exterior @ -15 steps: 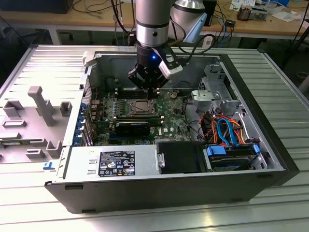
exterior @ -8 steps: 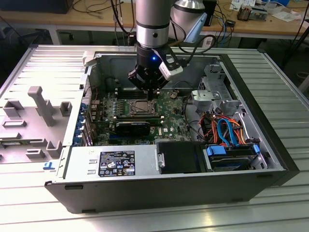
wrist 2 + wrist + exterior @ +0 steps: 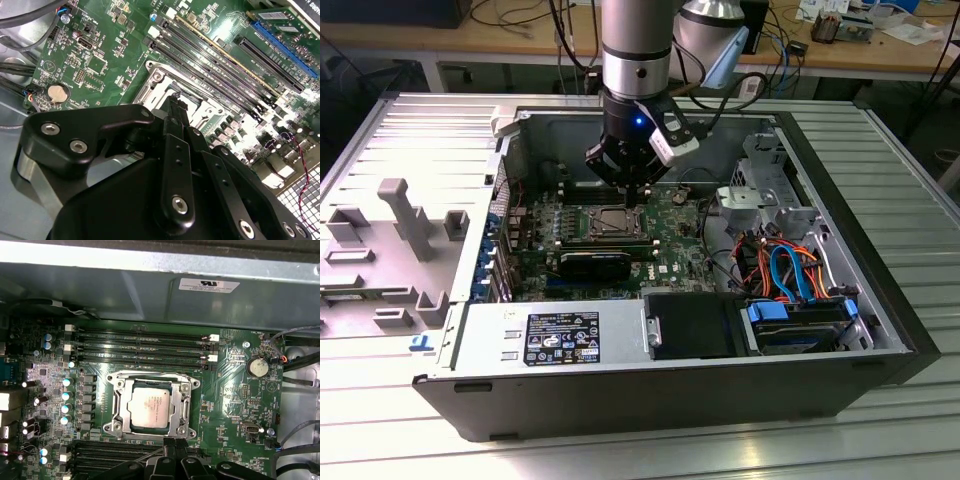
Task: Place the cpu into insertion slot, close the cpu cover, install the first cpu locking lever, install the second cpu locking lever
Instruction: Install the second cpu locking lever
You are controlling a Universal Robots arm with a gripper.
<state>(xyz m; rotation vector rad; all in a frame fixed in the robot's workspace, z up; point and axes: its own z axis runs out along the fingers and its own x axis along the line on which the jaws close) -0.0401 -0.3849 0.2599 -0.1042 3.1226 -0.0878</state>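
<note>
Cpu (image 3: pixel 152 406) sits seated in slot (image 3: pixel 114 405) under cover (image 3: pixel 186 407), claw (image 3: pixel 172 445) fingers pinched together, holding nothing, just beside its edge.

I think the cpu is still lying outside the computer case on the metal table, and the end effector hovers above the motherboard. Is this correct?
Not quite. The cpu already sits in the insertion slot on the motherboard, as the first wrist view shows. The end effector does hover above the motherboard.

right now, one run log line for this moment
tool: at socket edge | cpu: seated in insertion slot | cpu cover: closed over cpu | tool carries nothing
</note>
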